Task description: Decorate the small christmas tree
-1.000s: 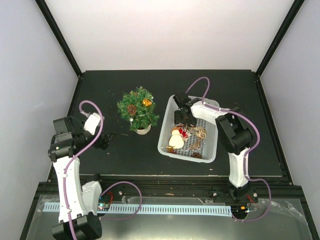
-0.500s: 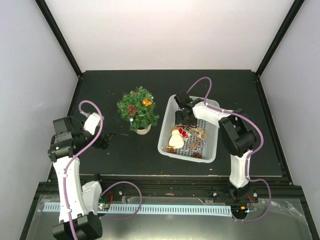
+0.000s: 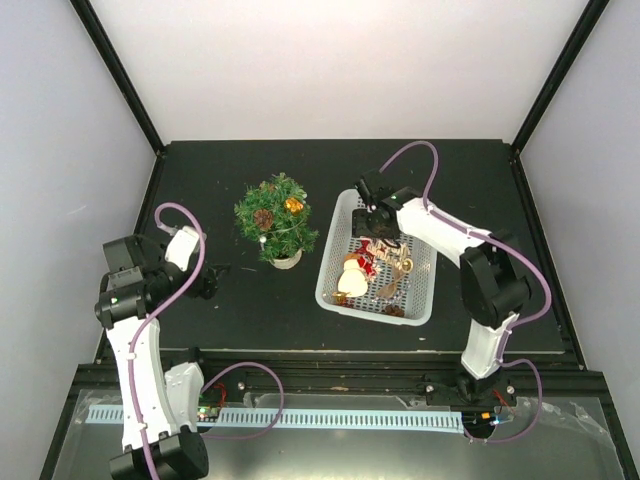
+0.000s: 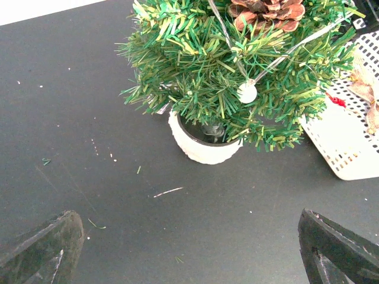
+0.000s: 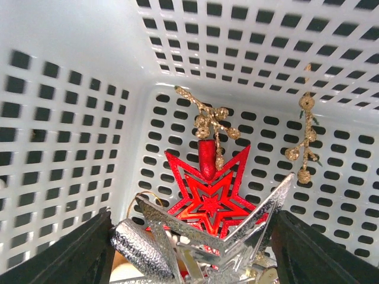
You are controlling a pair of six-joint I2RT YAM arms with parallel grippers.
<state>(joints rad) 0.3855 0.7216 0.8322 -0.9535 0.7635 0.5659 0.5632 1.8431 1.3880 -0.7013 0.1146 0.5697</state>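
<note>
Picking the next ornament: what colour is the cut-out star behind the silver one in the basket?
Red; the star shows best in the right wrist view.

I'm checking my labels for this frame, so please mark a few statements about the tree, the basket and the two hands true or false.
1. The small christmas tree stands upright in its white pot, outside the white basket. True.
2. The left hand holds an ornament. False: it is open and empty, near the tree.
3. A pine cone sits on the tree. True.
4. The right hand is over the tree. False: it reaches into the white basket.
5. The red star hangs on the tree. False: it lies in the basket.
</note>
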